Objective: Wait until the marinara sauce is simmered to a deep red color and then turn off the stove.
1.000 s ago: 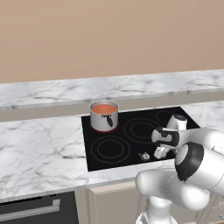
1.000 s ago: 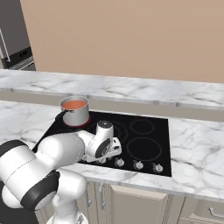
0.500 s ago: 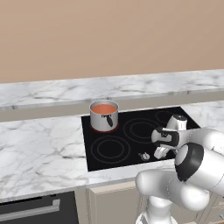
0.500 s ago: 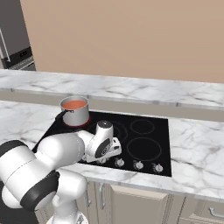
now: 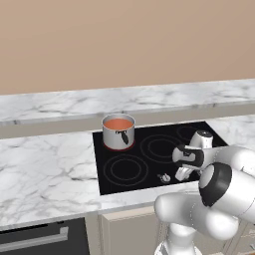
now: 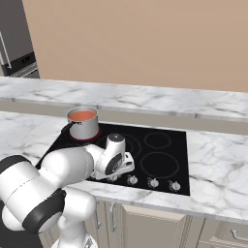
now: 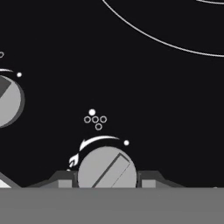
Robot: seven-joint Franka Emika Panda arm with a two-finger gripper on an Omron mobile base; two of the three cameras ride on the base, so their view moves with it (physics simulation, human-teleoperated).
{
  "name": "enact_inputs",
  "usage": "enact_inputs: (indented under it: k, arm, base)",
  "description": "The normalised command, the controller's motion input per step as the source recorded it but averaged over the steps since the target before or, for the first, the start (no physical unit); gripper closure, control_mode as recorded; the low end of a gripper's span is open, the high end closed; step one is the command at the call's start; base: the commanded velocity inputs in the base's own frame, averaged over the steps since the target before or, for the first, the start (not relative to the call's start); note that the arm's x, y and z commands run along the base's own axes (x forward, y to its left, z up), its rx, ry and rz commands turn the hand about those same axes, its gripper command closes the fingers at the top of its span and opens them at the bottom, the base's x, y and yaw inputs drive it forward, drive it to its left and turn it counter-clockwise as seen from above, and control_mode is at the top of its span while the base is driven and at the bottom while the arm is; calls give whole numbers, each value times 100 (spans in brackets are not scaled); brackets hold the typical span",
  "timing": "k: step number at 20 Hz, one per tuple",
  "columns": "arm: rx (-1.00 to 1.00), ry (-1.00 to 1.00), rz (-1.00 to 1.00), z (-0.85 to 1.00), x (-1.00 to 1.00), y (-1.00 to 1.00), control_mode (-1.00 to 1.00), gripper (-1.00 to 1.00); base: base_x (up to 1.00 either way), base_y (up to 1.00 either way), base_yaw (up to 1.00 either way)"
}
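The smooth orange-red marinara sauce sits as a round disc in the small steel saucepan on the back-left burner of the flat black glass stove, which is set into the white marbled worktop; in the right base view the same sauce reads as a mid orange-red, and a red glow shows under the pan. Whether it has reached the deep red the task wants is a judgement call, and to my eye it looks only part of the way there (more orange than dark). The gripper of the white arm is down at the front row of small silver knobs, and in the hand view its 2 dark fingertips press against either side of 1 round silver knob, so it is clamped on that knob. The knob's slot stands tilted rather than level with its markings, so I judge the turn to off is not finished. A 2nd silver knob lies well apart to one side. What seems left: confirm the colour, rotate the held knob to off, then let go.
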Motion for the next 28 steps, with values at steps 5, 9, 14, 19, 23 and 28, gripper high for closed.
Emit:
enact_inputs:
  k: [5, 9, 14, 19, 23, 28]
  arm:
    - [0, 0, 0, 0, 0, 0, -100, 100]
    - [0, 0, 0, 0, 0, 0, -100, 100]
    - [0, 0, 0, 0, 0, 0, -100, 100]
    - [0, 0, 0, 0, 0, 0, -100, 100]
    - [0, 0, 0, 0, 0, 0, -100, 100]
    - [0, 0, 0, 0, 0, 0, -100, 100]
  base:
    - [0, 0, 0]
    - [0, 0, 0]
    - [0, 0, 0]
    - [0, 0, 0]
    - [0, 0, 0]
    - [0, 0, 0]
